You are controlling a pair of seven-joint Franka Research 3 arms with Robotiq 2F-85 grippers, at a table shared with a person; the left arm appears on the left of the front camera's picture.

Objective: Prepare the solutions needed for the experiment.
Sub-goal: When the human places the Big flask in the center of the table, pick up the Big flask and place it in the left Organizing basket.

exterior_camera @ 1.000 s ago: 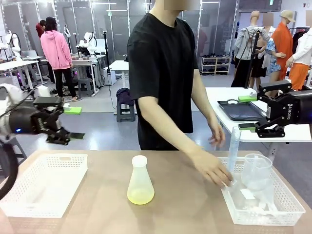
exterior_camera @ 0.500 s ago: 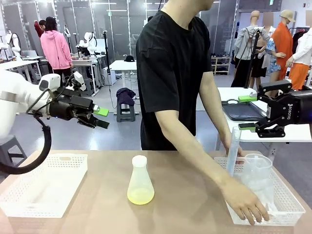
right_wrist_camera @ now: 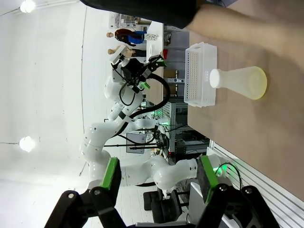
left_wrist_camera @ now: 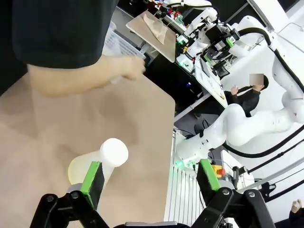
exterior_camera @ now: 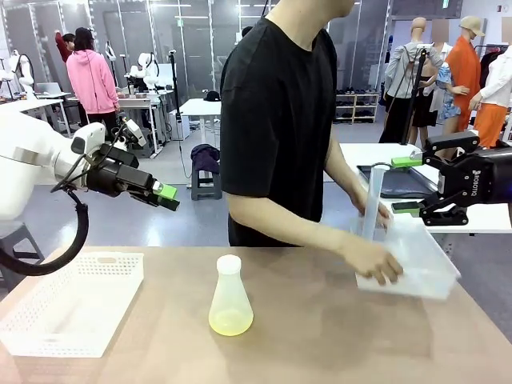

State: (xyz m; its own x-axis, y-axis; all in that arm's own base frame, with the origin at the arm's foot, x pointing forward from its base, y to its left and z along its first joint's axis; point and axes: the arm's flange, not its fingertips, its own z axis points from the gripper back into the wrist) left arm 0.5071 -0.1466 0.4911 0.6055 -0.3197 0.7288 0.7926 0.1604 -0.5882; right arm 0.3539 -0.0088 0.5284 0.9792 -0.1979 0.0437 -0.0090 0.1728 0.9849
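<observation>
Two claws hang open and empty: the left claw [exterior_camera: 168,198] up left of the stoppered flask [exterior_camera: 230,290] of pale yellow solution [exterior_camera: 230,322], which stands mid-way along the tabletop [exterior_camera: 320,336], the right claw [exterior_camera: 406,186] near the white basket [exterior_camera: 424,266] that a person's hand [exterior_camera: 374,260] tilts. A low or off-centre approach could tip the narrow-necked flask and spill it. The graduated cylinder [exterior_camera: 370,200] in the tilted basket could slide out or strike the right claw.

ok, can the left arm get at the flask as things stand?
Probably yes. The left gripper hangs open up and left of the flask, with bare table around it; the person's hand is off on the basket to the right.
</observation>
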